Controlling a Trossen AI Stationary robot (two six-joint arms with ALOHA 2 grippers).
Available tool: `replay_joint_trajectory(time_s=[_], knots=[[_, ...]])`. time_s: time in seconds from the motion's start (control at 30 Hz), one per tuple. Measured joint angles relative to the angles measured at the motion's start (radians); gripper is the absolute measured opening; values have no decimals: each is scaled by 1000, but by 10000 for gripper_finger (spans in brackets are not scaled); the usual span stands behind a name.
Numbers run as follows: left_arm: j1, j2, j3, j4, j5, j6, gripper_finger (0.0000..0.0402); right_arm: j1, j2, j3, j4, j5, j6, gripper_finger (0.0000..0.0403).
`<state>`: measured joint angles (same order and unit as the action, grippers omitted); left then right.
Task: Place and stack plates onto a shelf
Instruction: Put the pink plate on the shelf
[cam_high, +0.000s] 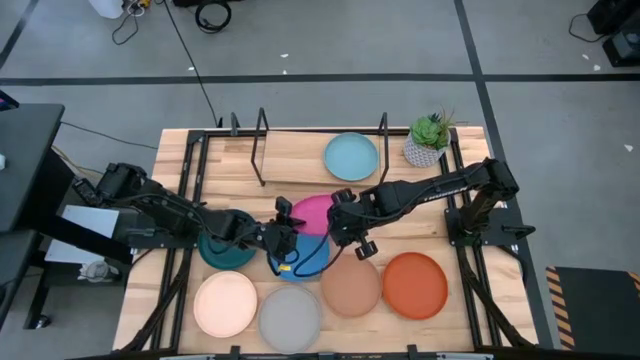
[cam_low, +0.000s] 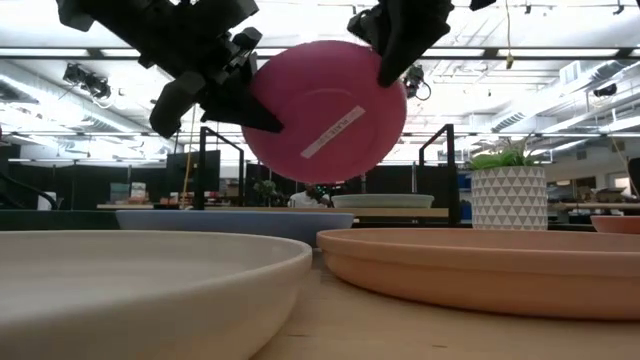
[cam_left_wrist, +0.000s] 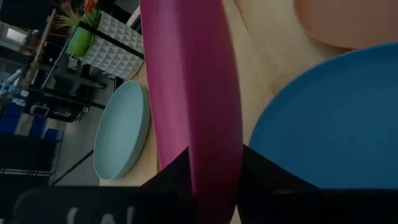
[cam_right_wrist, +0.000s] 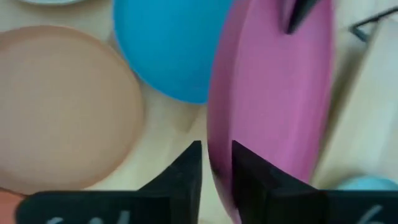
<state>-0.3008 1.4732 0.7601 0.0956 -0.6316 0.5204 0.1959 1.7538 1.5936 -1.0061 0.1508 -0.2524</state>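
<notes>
The magenta plate (cam_high: 315, 213) is glossy, tilted on edge in the air over the table's middle, with a white label strip on its underside (seen from the low camera). Both grippers meet at its rim: the left gripper (cam_high: 283, 238) pinches it, while the right gripper (cam_high: 345, 210) straddles the rim with a gap showing. Eight plates in all; only the light blue plate (cam_high: 351, 156) lies on the shelf (cam_high: 262, 150), leaving bare board beside it.
</notes>
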Motion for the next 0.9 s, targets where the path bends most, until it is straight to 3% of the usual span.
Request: replay_joint_trajectory(time_s=[0.13, 0.27, 0.5, 0.77, 0.9], knots=[[6, 0, 0, -2, -17, -1, 76, 7, -6, 61, -43, 94, 29, 124], [25, -1, 0, 3, -137, 7, 76, 25, -8, 150, -117, 238, 92, 151], [123, -1, 0, 17, -221, -89, 76, 55, -12, 220, -216, 429, 220, 158], [258, -1, 0, 15, -221, -139, 57, 93, -32, 220, -344, 467, 372, 158], [304, 0, 0, 27, -158, -139, 55, 119, -32, 220, -382, 472, 420, 158]])
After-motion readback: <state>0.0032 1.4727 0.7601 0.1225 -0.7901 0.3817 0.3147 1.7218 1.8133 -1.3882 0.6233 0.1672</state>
